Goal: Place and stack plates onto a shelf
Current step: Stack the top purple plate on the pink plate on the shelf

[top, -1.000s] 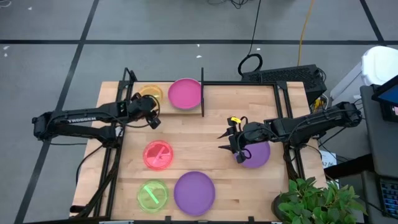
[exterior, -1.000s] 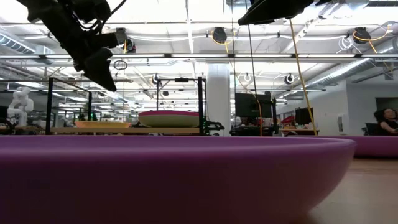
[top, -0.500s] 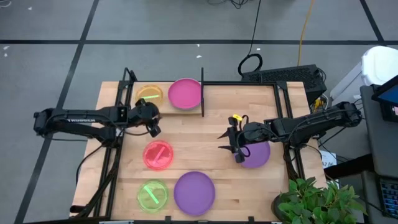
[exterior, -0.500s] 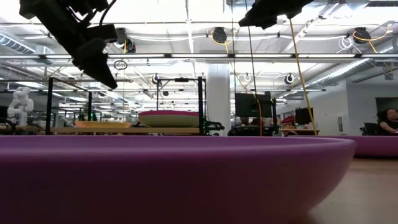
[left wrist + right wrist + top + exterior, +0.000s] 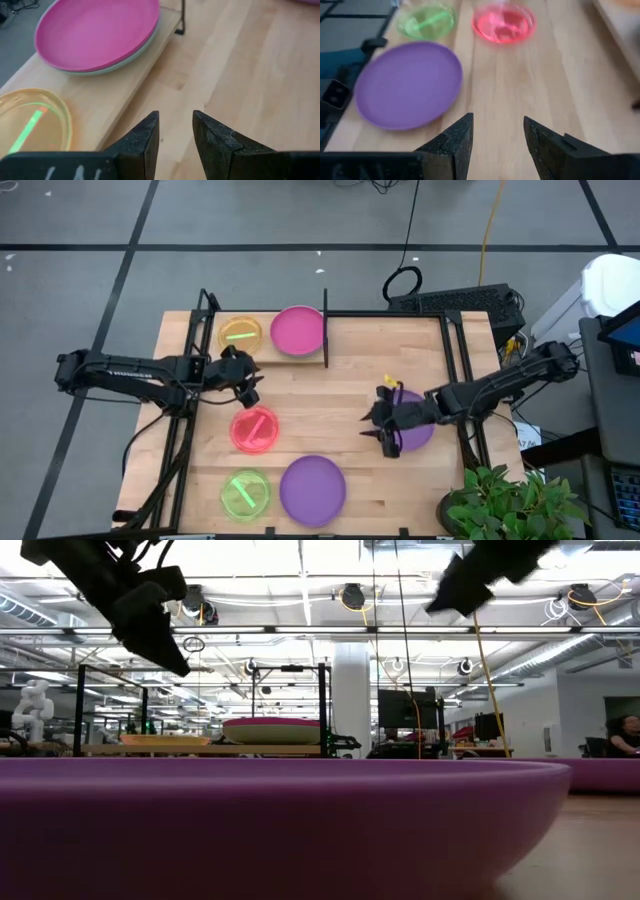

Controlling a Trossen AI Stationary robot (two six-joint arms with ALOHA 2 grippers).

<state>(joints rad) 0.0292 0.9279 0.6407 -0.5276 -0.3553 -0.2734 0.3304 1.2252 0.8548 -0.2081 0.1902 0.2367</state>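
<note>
Writing: "TROSSEN" readable on left arm (image 5: 120,367). Shelf (image 5: 262,350) at table's far left: orange plate (image 5: 240,333), green streak inside it, and magenta plate (image 5: 297,329) stacked on pale teal plate (image 5: 127,57). On table (image 5: 330,395): red plate (image 5: 254,428), green plate (image 5: 245,493), two purple plates, one near edge (image 5: 312,490), one right (image 5: 412,430). Seven plates countable. Left gripper (image 5: 250,382) just off shelf, above red plate, jaws parted, empty. Right gripper (image 5: 381,428) at right purple plate's left rim, jaws parted, nothing gripped.
</note>
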